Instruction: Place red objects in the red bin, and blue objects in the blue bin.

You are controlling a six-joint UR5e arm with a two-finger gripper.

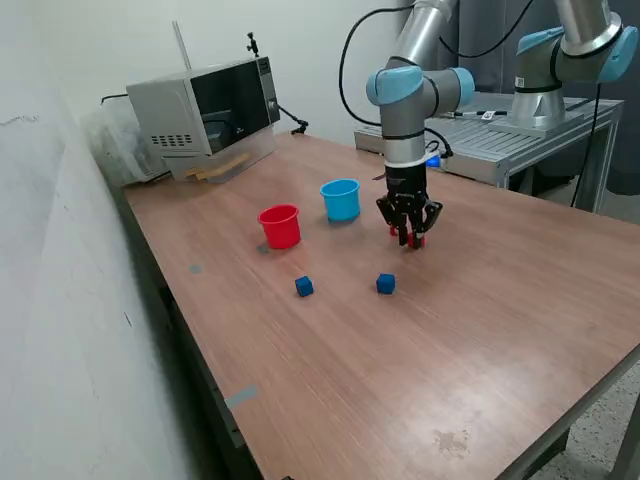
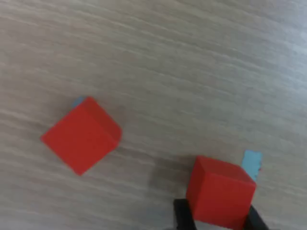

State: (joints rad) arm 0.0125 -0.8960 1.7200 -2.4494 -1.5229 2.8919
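Hand point(image 1: 410, 238) low on tabletop point(image 1: 500, 330), fingers either side of one red cube point(image 2: 220, 194); grip unconfirmed. Step: picking red. Next, judged: lift, carry to red cup point(image 1: 280, 226).

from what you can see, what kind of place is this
Probably a robotics lab: a second robot arm is mounted on a metal bench behind the wooden table, and a microwave sits as a prop.

1. The exterior view looks down from above one table point(image 1: 330, 380) corner, taking in the whole top from well back.
2. The wrist view faces straight down, very near the wood, somewhat blurred.
3. Both share the patch under the gripper point(image 1: 410, 238), apparently.
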